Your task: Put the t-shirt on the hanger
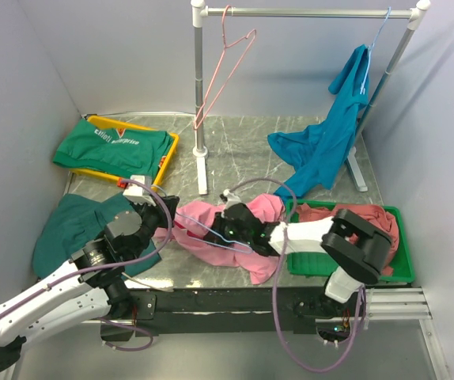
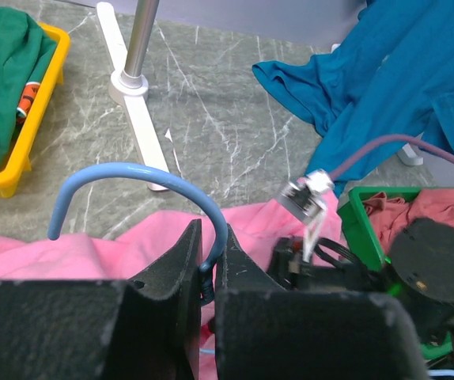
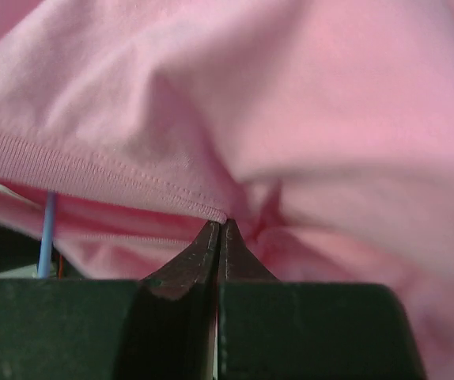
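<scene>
The bright pink t-shirt lies crumpled on the table between my two arms. The light blue wire hanger lies partly inside it. Its hook curves up from the left gripper's jaws, and a thin stretch of wire runs across the shirt. My left gripper is shut on the hanger's twisted neck, as the left wrist view shows. My right gripper is shut on a stitched edge of the t-shirt at the jaw tips. A piece of blue wire shows under the fabric.
A clothes rack stands at the back with its foot near the shirt. It carries a pink wire hanger and a teal shirt. A yellow tray holds a green shirt, and a dark green garment lies left. A green tray with a dusty-rose garment is right.
</scene>
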Motion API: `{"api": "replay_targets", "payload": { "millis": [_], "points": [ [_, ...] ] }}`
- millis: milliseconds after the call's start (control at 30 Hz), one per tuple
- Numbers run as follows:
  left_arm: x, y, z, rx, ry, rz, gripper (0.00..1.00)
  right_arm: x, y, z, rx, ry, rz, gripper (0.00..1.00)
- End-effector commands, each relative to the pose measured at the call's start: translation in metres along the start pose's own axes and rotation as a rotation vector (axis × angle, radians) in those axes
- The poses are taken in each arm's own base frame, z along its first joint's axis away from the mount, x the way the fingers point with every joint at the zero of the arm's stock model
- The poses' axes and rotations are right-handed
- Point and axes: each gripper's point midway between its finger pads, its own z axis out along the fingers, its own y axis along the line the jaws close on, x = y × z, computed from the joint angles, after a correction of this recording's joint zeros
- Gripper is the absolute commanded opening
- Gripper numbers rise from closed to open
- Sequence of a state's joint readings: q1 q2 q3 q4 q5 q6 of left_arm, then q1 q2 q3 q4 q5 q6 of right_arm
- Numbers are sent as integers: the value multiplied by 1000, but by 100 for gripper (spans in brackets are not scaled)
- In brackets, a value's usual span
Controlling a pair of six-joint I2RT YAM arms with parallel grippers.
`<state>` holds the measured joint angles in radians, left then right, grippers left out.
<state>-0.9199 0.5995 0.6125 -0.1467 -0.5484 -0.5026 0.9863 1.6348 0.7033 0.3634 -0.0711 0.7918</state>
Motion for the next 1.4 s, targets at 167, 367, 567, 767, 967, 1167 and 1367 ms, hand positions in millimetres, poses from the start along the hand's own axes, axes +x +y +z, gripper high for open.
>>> {"api": "replay_targets", "payload": {
  "millis": [167,367,567,767,967,1167,1367],
  "points": [
    [-17,5,2,-55,-82,-84,1,5,5,-66,-94,-169,54,0],
    [-16,11,3,-89,-90,-99,1,26,1,-80,-103,-192,42,0],
    [-14,14,1,-85,-97,-89,1,10,-9,-90,-71,-261,64,0],
    [-10,15,5,-98,-94,-83,1,3,6,-89,-127,-242,-20,11],
    [-5,9,5,-48,-95,-88,1,7,13,-72,-220,-200,-26,17],
    [-7,14,3,-67,-93,-70,1,-20,4,-67,-171,-258,10,3],
    [-13,21,-1,-89,-133,-94,1,-57,-15,-98,-104,-388,36,0]
  ]
}}
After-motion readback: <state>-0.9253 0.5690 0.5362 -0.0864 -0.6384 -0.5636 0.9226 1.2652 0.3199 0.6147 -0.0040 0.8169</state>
